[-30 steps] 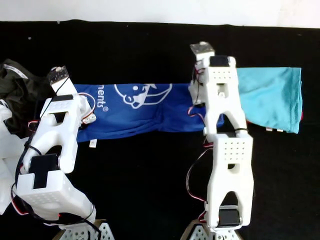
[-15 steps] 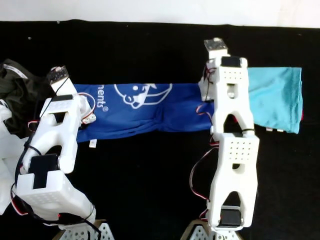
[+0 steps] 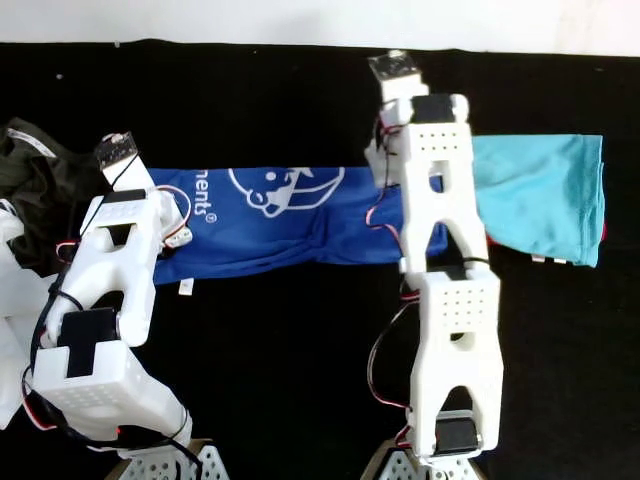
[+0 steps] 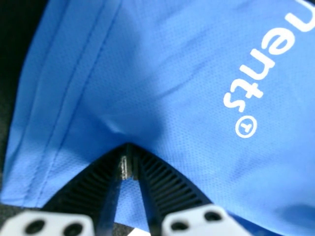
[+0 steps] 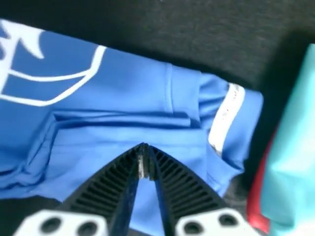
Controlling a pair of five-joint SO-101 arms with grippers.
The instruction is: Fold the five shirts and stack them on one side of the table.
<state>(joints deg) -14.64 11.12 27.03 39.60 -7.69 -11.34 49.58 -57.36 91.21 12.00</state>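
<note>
A blue shirt (image 3: 270, 220) with white print lies folded into a long band across the middle of the black table (image 3: 280, 100). My left gripper (image 3: 176, 222) sits at the band's left end; in its wrist view the gripper (image 4: 126, 166) is shut on a pinch of blue shirt (image 4: 162, 73). My right gripper (image 3: 381, 172) is over the band's right end. In its wrist view that gripper (image 5: 142, 166) is shut just above the blue shirt (image 5: 123, 93), near the collar label. A folded teal shirt (image 3: 545, 205) lies at the right, over a red one (image 5: 256, 209).
A dark shirt (image 3: 35, 190) is heaped at the left edge, with white plastic robot parts below it. A small white tag (image 3: 186, 288) lies on the table by the blue band. The front middle of the table is bare black.
The right arm swung right towards the teal shirt, then back left and farther away over the band's right end. The left arm and the blue shirt stayed put.
</note>
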